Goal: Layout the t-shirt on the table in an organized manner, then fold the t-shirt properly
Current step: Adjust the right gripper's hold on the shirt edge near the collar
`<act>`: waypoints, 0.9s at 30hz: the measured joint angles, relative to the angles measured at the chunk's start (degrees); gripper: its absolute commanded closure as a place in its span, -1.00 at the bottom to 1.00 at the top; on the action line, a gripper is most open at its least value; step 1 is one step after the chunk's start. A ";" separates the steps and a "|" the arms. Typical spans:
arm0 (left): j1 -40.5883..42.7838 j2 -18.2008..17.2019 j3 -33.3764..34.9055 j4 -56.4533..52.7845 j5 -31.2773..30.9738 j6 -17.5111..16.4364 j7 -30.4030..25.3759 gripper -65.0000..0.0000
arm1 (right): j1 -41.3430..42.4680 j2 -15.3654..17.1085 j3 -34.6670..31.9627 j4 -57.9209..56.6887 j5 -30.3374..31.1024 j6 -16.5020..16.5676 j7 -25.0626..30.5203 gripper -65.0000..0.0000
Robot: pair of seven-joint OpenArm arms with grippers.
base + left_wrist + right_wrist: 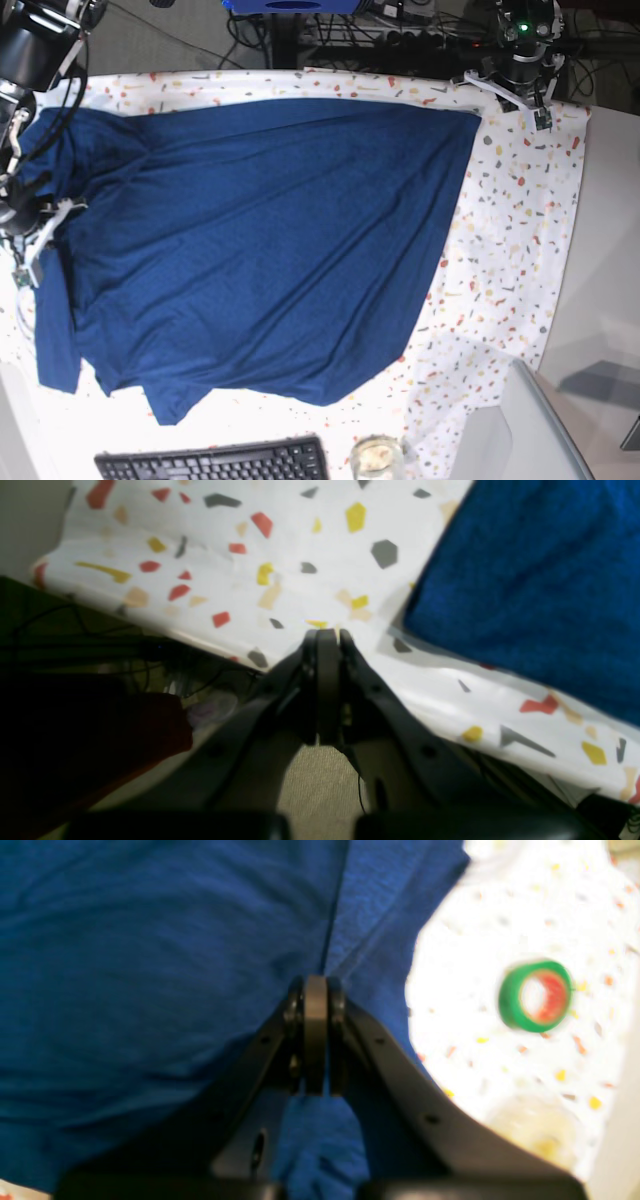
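T-shirt (260, 240): we see it spread on the desk (510, 250), rumpled, hem skewed.
Left hand (327, 632): closed, empty.
Right hand (315, 985): closed over fabric; grip unclear.
Progress: we judge layout unfinished, folding unstarted.

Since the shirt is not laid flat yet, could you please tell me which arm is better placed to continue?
Probably the right: its claw is shut on the t-shirt, while the left claw hangs shut over the table edge.
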 measured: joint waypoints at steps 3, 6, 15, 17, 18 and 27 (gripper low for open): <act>-0.22 0.02 0.02 0.00 0.00 0.00 0.09 1.00 | 1.60 0.24 0.04 -4.24 -0.15 0.02 -0.79 1.00; -1.01 0.09 0.02 -0.07 0.00 -0.02 -0.02 1.00 | 2.97 -0.15 0.07 -8.02 -0.33 0.02 -1.03 1.00; -1.31 0.13 -0.13 -0.81 -0.02 -0.02 0.00 1.00 | 1.40 -0.46 0.39 -4.42 -0.20 0.00 -0.55 -0.32; -1.29 0.07 -0.39 -0.81 0.00 0.00 0.00 1.00 | 0.68 -0.24 0.42 -3.80 -0.22 0.00 -0.39 -0.65; -1.22 0.07 -0.48 -0.81 0.00 0.02 0.00 1.00 | 0.57 -0.28 0.42 -4.02 -0.50 0.00 -0.59 -0.72; -1.25 0.09 -0.44 -0.83 0.00 0.00 0.00 1.00 | 2.84 -0.24 0.13 -14.88 -0.72 0.00 5.35 -0.70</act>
